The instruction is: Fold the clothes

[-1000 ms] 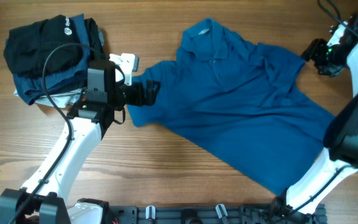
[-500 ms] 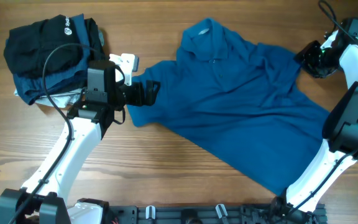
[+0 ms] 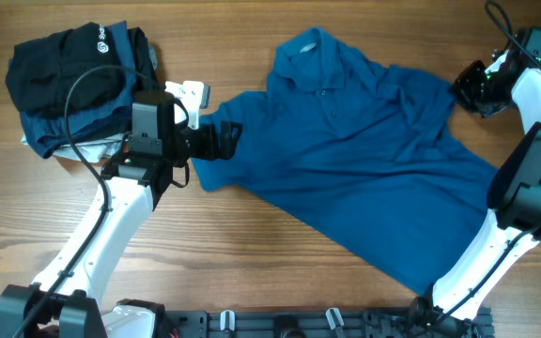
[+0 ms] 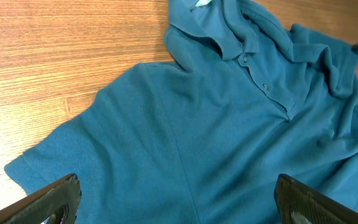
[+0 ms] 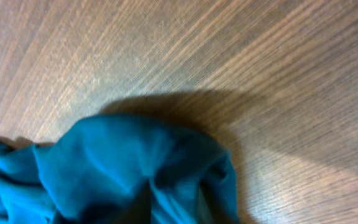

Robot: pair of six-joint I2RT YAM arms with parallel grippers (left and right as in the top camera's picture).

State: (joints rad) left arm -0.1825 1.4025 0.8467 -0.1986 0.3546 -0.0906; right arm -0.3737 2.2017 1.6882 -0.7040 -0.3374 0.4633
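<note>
The clothes (image 3: 364,160), a blue polo shirt, lie spread face up across the middle of the table, collar toward the back. My left gripper (image 3: 228,139) hovers over the shirt's left sleeve. In the left wrist view its jaws (image 4: 178,183) stand wide open above the cloth (image 4: 216,137), with nothing between them. My right gripper (image 3: 465,89) is at the shirt's right sleeve, at the back right. In the right wrist view a bunched fold of blue fabric (image 5: 135,168) rises off the wood at the jaws. The fingers themselves are hidden behind it.
A black garment with a white logo (image 3: 73,52) tops a stack of dark folded pieces (image 3: 69,127) at the back left. The small white piece beside the left wrist is a bracket on the gripper itself. Bare wooden table (image 3: 252,244) shows in front of the shirt.
My right gripper has moved a little left onto the sleeve edge and closed on the fabric. The left arm and the shirt's body have not moved.
</note>
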